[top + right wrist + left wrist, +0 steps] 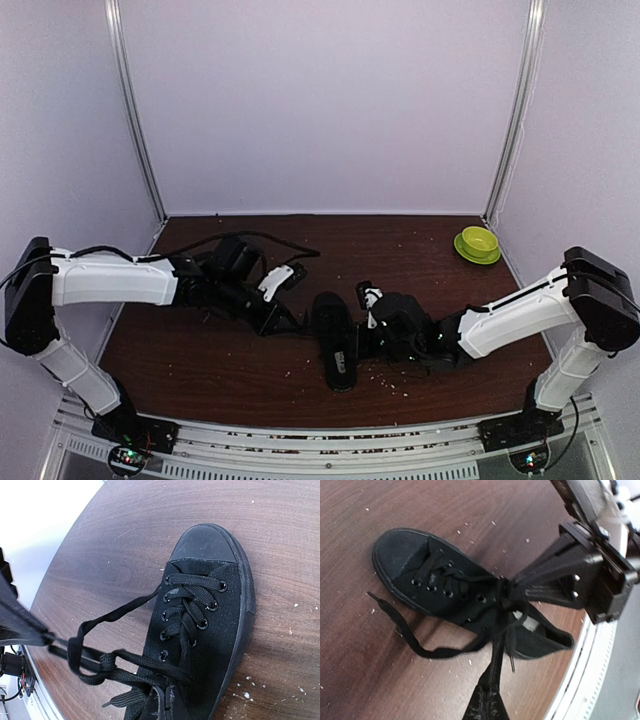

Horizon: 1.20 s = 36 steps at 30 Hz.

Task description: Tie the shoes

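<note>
Sneaker [335,345] is laced, with no bow formed. Left gripper [489,696] and right gripper [512,587] are each clamped on the laces [192,597], holding a loop taut. Knot and bow apparently remain.

A green bowl [478,244] is sitting in the far right corner of the table [400,250]. Pale crumbs [246,695] are dotting it.

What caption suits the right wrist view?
Black canvas low-top sneaker on brown wooden table, thin black lace drawn into a loop.
</note>
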Motion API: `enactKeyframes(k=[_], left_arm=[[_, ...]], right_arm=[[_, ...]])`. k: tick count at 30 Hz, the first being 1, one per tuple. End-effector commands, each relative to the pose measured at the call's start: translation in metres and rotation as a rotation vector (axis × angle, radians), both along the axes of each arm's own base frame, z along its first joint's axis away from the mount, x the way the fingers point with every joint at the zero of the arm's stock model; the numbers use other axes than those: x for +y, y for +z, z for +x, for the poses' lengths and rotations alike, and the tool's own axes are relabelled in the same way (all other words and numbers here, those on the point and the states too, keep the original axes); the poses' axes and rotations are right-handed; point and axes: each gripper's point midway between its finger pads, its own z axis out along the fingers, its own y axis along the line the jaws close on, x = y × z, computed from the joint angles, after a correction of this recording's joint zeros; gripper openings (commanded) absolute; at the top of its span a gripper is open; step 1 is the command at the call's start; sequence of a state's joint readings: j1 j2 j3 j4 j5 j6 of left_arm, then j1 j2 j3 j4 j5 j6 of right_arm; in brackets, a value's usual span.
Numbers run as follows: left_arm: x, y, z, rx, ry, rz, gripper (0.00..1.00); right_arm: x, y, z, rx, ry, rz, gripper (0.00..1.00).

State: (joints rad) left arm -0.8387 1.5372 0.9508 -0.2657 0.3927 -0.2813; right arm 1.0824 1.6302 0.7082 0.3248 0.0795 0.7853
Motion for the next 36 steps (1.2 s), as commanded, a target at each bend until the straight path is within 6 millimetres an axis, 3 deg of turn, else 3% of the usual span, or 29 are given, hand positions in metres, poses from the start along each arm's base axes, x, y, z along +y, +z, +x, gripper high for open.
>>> enactKeyframes(k=[1,11,16,23,36], left_arm=[[0.009,0.013,-0.015,0.017,-0.145,0.096,0.0],[0.022,0.05,-0.01,-0.092,-0.177,0.158,0.0],[0.011,0.066,-0.018,-0.068,-0.22,0.09,0.0],[0.008,0.093,-0.004,-0.153,-0.148,0.031,0.0],[-0.002,0.111,0.019,-0.202,-0.003,-0.071,0.0]], right_arm=[[-0.002,-0.003,0.003,-0.003,-0.012,-0.026,0.0],[-0.002,-0.008,0.003,0.001,-0.01,-0.038,0.0],[0.0,-0.009,0.003,0.002,-0.003,-0.042,0.0],[0.0,-0.01,0.003,0.003,0.0,-0.047,0.0],[0.004,-0.007,-0.001,0.014,0.026,-0.029,0.0]])
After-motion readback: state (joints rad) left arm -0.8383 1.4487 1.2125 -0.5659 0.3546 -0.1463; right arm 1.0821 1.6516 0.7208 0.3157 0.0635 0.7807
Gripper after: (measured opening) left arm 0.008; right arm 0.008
